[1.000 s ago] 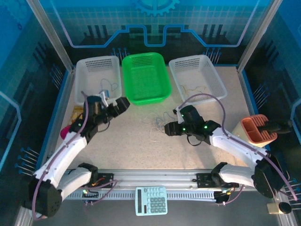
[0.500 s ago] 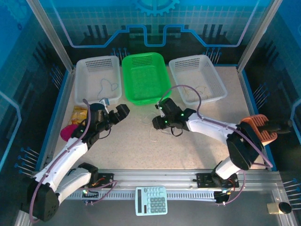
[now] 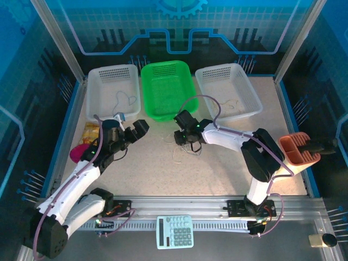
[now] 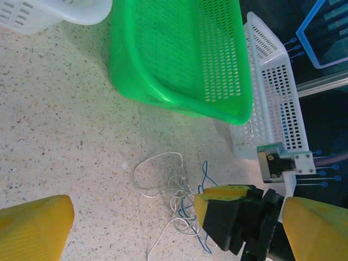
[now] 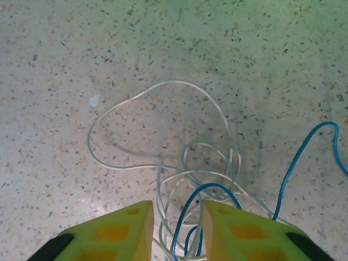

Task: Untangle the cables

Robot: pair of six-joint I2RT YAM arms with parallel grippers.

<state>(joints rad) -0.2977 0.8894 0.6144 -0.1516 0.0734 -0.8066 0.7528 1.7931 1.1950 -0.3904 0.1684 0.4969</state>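
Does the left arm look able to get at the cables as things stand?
Probably yes: bare table lies between the open left end effector and the cables. The right end effector straddles one side of the tangle, so they might crowd there.

A green mesh basket (image 3: pixel 166 92) sits at 12 o'clock on the speckled table (image 3: pixel 152 174), flanked by a white basket (image 3: pixel 111 72) at 11 and a second white basket (image 3: pixel 220 73) at 1, with an orange holder (image 3: pixel 296 149) at 3 and a calculator (image 3: pixel 174 231) at 6.

No text, label or number is legible
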